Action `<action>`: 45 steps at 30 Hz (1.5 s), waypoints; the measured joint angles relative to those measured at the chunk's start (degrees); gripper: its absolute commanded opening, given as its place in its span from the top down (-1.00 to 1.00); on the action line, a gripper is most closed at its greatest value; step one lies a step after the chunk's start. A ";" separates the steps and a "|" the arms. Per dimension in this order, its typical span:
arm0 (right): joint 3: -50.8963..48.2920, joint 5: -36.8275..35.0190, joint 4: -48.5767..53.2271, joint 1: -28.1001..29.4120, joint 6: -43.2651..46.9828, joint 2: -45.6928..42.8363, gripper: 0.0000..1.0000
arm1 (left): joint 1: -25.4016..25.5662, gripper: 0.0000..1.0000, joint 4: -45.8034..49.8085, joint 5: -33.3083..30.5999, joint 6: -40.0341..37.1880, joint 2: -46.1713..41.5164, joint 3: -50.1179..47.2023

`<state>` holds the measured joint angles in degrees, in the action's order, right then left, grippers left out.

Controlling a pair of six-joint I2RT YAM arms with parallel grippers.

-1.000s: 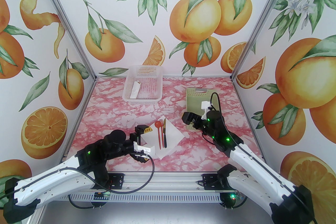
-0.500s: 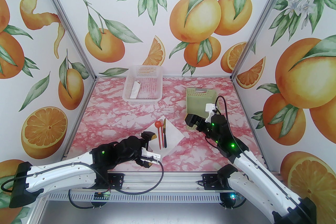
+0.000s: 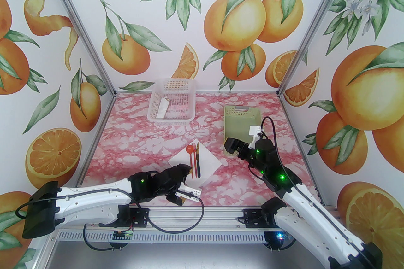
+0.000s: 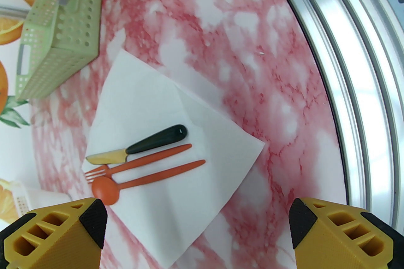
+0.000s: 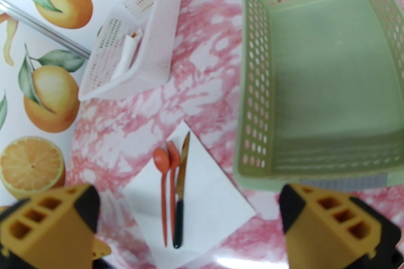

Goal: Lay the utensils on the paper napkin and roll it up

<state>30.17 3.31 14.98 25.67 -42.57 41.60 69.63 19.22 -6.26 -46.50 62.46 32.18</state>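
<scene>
Pink marbled tabletop: white basket holds a paper roll, left gripper and right gripper gape empty.

The paper napkin lay flat and unrolled, a white square turned like a diamond. On it, close together and almost parallel, lay the red-orange spoon, the orange fork in the middle and the black-handled knife, all heads at one end.
</scene>
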 measured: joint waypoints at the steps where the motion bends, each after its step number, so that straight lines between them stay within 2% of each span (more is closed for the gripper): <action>1: 0.00 -0.02 0.00 0.00 0.00 0.00 -0.99 | 0.02 -1.00 -0.35 0.00 -0.13 0.46 0.00; 23: 0.00 -0.42 0.39 0.00 -0.02 -0.02 -1.00 | 0.15 -1.00 -11.80 -1.09 -0.79 14.53 -1.70; 35: 0.00 -0.42 0.74 0.00 -0.02 0.00 -1.00 | -0.44 -1.00 -14.64 -1.22 -2.08 15.65 -1.73; 45: 0.02 -0.39 1.29 0.00 -0.02 0.00 -1.00 | -3.39 -1.00 -20.98 -2.78 -3.26 17.49 -2.25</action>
<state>30.20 2.92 16.27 25.67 -42.59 41.60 66.24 -1.76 -9.04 -49.76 79.94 29.93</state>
